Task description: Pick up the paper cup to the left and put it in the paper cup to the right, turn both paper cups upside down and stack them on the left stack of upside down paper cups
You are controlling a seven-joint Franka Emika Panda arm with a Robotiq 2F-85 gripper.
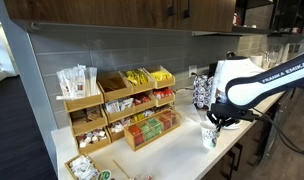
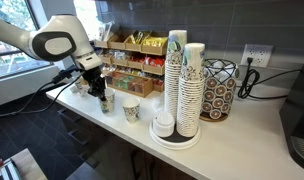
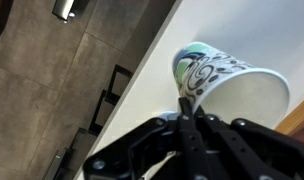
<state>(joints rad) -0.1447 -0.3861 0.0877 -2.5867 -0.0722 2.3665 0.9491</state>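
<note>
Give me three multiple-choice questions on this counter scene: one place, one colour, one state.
1. Where is the free paper cup? A on the counter between the gripper and the tall cup stacks; B upside down atop the stacks; C in the gripper.
2. The held paper cup has a mark that is: A red; B greenish; C orange.
3. The gripper is: A open; B shut on the cup's rim; C unseen.
Answers: A, an exterior view shows it there; B, clear in the wrist view; B, it pinches the rim.
</note>
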